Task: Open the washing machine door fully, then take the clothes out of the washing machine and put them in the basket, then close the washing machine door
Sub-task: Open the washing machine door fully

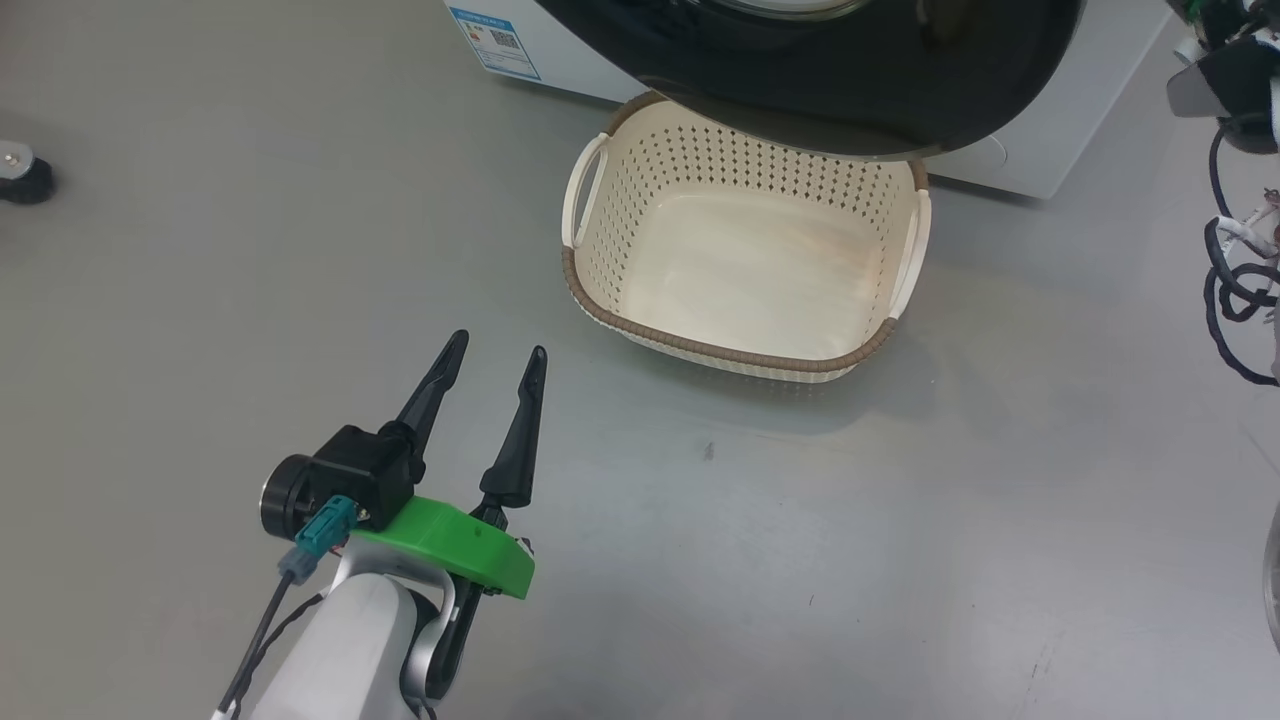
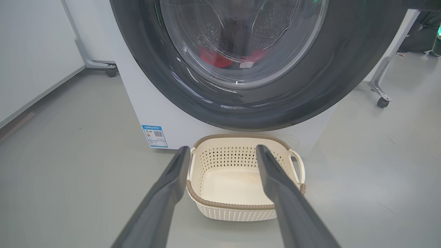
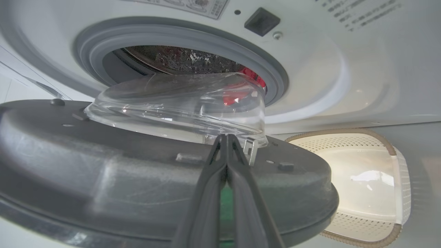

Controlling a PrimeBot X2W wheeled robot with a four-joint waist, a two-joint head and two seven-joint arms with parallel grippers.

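Note:
The washing machine door (image 1: 850, 90) stands partly open, its black rim hanging over the basket (image 1: 760, 358). My left gripper (image 1: 500, 347) is open over the floor, left of the basket, holding nothing. In the left wrist view its fingers (image 2: 165, 193) frame the basket (image 2: 224, 205), and red clothes (image 2: 217, 60) show through the door (image 2: 344, 69) glass. My right gripper (image 3: 225, 137) is shut, its tips against the door's (image 3: 103, 165) inner face at the foot of the glass bowl. Behind it lie the washing machine's (image 3: 327, 69) grey gasket (image 3: 179, 34) and red clothes (image 3: 237, 98) in the drum.
The basket (image 3: 344, 131) has nothing in it and sits right against the washing machine (image 1: 1050, 140) front. A small black round object (image 1: 20, 175) is on the floor far left. Dark cables (image 1: 1240, 280) hang at the right edge. A wheeled frame leg (image 2: 379, 93) stands right of the machine.

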